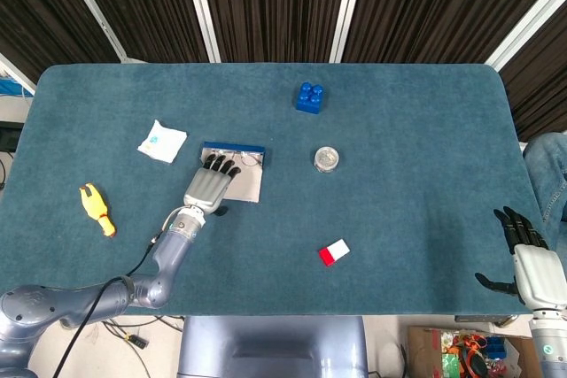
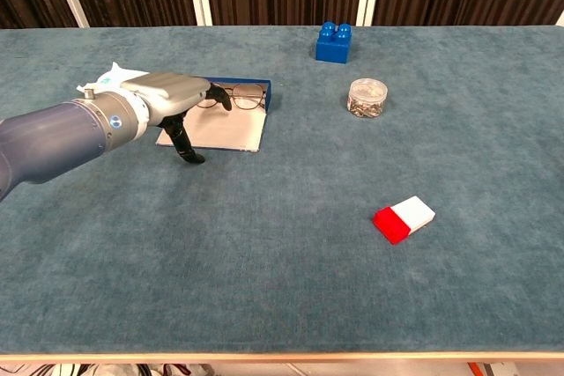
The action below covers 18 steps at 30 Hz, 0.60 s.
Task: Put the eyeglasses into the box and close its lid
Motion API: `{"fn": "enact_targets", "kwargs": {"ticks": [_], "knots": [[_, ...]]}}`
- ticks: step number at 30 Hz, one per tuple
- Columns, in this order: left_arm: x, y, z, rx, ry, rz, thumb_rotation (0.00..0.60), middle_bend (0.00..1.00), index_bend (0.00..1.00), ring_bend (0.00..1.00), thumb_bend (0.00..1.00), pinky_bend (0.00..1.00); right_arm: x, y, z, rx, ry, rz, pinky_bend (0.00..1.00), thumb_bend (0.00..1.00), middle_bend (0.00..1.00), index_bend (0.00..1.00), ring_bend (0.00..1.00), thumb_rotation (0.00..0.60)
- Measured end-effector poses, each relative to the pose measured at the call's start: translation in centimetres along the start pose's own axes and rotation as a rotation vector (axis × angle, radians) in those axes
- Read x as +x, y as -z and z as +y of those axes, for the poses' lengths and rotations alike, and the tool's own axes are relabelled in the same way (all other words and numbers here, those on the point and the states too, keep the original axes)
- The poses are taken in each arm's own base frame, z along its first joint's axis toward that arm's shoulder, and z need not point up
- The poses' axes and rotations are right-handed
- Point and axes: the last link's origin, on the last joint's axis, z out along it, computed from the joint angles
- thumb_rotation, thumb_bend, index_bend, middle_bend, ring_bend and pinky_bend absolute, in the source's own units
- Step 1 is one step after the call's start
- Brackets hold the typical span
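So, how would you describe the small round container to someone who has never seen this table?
Start at the blue toy brick near the table's far edge, then come a little toward the robot. The small round container stands there alone; it is clear with a lid, unlike the flat red and white block nearer the front.

The left arm reaches forward, its left hand [image 1: 207, 189] palm-down, fingers extended and thumb hanging below. The right hand [image 1: 530, 263] rests apart, fingers spread, empty.

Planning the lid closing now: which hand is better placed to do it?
Left. The left hand hovers over the open box beside the eyeglasses; the right hand is held up past the table's right edge.
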Motion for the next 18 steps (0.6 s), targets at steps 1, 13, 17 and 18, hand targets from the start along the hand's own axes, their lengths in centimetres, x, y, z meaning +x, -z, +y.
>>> {"fn": "enact_targets", "kwargs": {"ticks": [1,13,17,18], "knots": [[-0.02,-0.06,0.08,0.0,-0.003,0.0,0.6,0.11,0.2,0.01,0.2,0.01,-0.01,0.0,0.0,-0.001,-0.001,-0.001,0.17,0.0,0.0,0.0,0.0,0.6],[0.2,-0.81,0.62,0.017,-0.015,0.024,0.6,0.11,0.23,0.01,0.23,0.01,-0.09,-0.01,0.01,-0.006,-0.007,-0.009,0.17,0.0,0.0,0.0,0.0,0.6],[0.09,-1.0,0.73,0.021,-0.025,0.022,0.6,0.11,0.22,0.01,0.23,0.01,-0.08,-0.04,0.0,-0.007,-0.007,-0.009,0.17,0.0,0.0,0.0,0.0,0.6],[0.03,-1.05,0.78,0.022,-0.026,0.02,0.6,0.11,0.22,0.01,0.23,0.01,-0.07,-0.05,0.01,-0.007,-0.007,-0.009,0.17,0.0,0.0,0.0,0.0,0.6]]}}
